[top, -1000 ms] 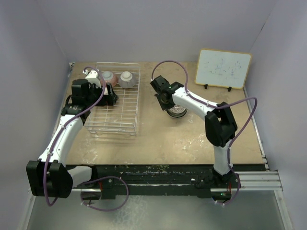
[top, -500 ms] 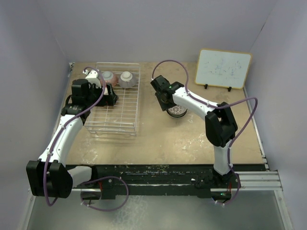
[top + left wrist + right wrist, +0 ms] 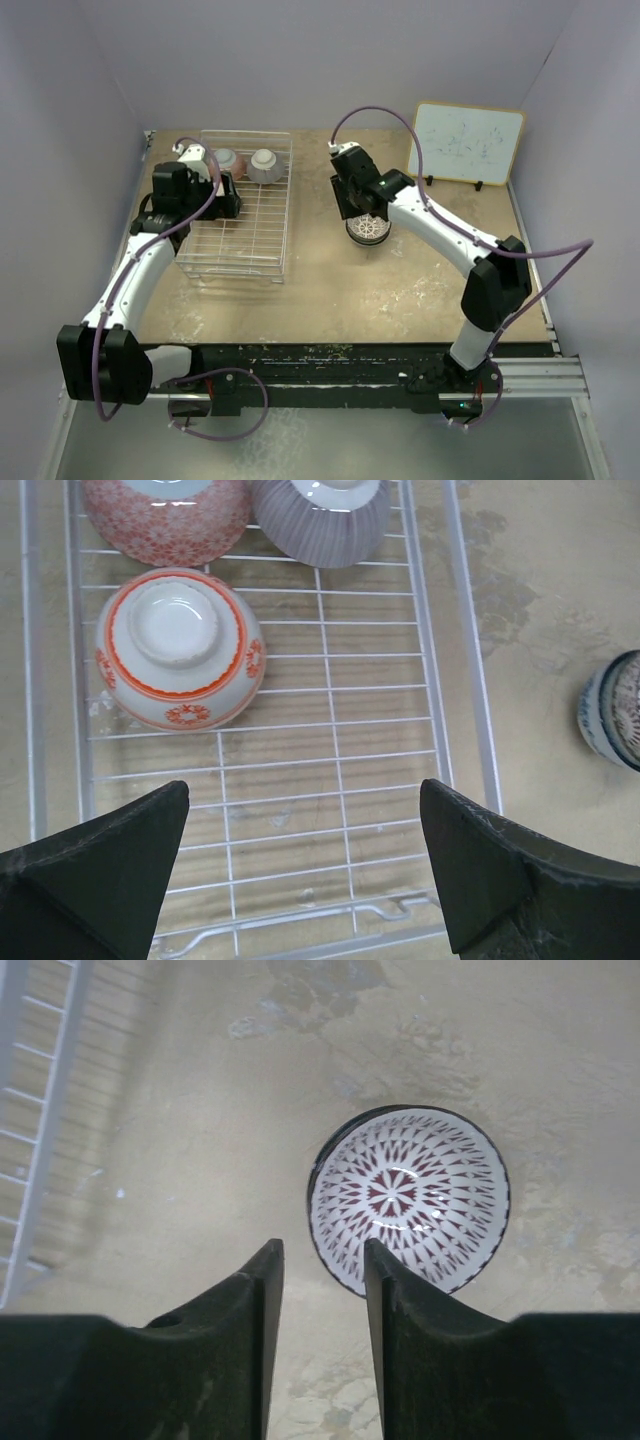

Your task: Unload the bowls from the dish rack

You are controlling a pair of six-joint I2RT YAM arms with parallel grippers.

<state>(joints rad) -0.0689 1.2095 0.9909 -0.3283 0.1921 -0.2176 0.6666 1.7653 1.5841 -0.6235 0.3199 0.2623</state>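
Note:
The dish rack (image 3: 245,225) stands at the far left. Its far end holds a pink bowl (image 3: 225,159) and a grey bowl (image 3: 264,165), both upside down. The left wrist view shows them too, pink (image 3: 165,520) and grey (image 3: 320,525), with a red-orange bowl (image 3: 180,650) upside down beside them. My left gripper (image 3: 226,203) (image 3: 305,795) hovers over the rack, wide open and empty, short of the red-orange bowl. A bowl with a purple starburst inside (image 3: 368,229) (image 3: 410,1195) stands upright on the table. My right gripper (image 3: 350,200) (image 3: 318,1255) is above its near rim, slightly open and empty.
A white framed board (image 3: 468,143) leans at the far right. The rack's side wall (image 3: 30,1110) lies left of my right gripper. The table bowl's blue-white outside shows at the right edge of the left wrist view (image 3: 612,710). Walls close in the table on three sides.
My right gripper has lifted off the table bowl, leaving it on the table; the right elbow has swung right. My left arm has barely moved.

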